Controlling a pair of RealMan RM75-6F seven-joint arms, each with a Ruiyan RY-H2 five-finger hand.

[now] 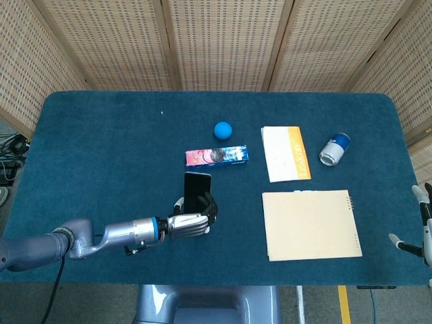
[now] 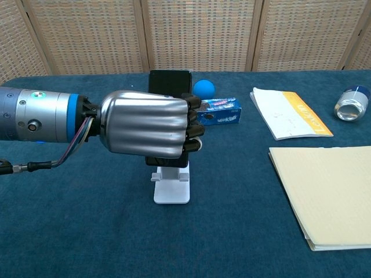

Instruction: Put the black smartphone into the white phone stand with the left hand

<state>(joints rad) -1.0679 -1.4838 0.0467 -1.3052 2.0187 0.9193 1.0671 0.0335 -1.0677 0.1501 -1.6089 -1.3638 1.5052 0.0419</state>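
My left hand (image 1: 189, 224) (image 2: 148, 123) grips the black smartphone (image 1: 196, 187) (image 2: 170, 82) upright, fingers wrapped around its lower half. The phone stands directly over the white phone stand (image 2: 171, 190), whose base and front lip show below the hand in the chest view. In the head view the stand is almost wholly hidden behind the hand and phone. Whether the phone's bottom edge touches the stand's ledge is hidden by the fingers. My right hand (image 1: 424, 229) shows only at the far right edge of the head view, holding nothing, fingers apart.
A blue ball (image 1: 223, 130) and a long snack box (image 1: 217, 156) lie just behind the stand. To the right are a white and orange booklet (image 1: 285, 153), a tan notebook (image 1: 311, 225) and a tipped can (image 1: 334, 149).
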